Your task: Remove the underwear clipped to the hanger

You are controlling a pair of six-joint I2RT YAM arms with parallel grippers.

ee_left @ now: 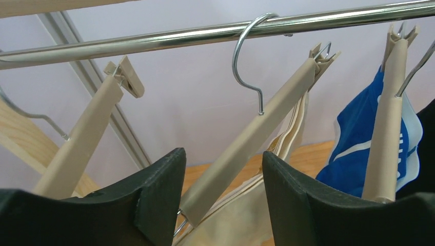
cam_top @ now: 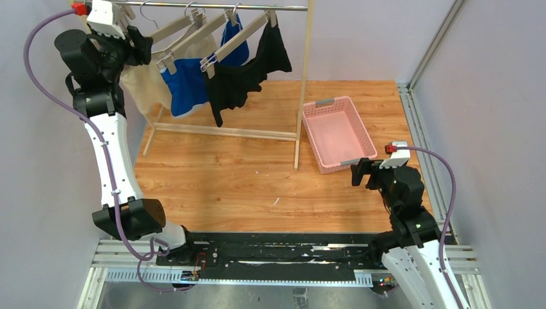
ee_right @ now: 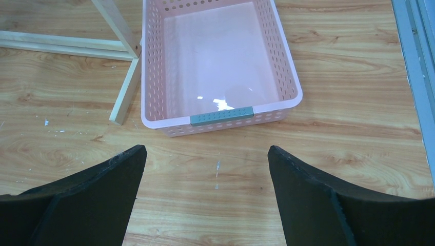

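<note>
Three pieces of underwear hang from clip hangers on a chrome rail (cam_top: 212, 7): cream-beige (cam_top: 145, 84), blue (cam_top: 187, 87) and black (cam_top: 248, 74). My left gripper (cam_top: 140, 46) is raised at the rail's left end, beside the cream one. In the left wrist view the left gripper (ee_left: 224, 171) is open. The lower end of the beige hanger bar (ee_left: 256, 133) and the cream cloth (ee_left: 246, 215) lie between its fingers. The blue underwear (ee_left: 354, 148) hangs to the right. My right gripper (cam_top: 360, 172) is open and empty above the table (ee_right: 205, 169).
A pink basket (cam_top: 309, 129) stands right of the wooden rack's upright (cam_top: 304, 84); in the right wrist view its rim (ee_right: 290, 72) lies just beyond the fingers. Another beige hanger bar with a bare clip (ee_left: 125, 77) hangs to the left. Metal rails edge the table's right side (cam_top: 422, 135).
</note>
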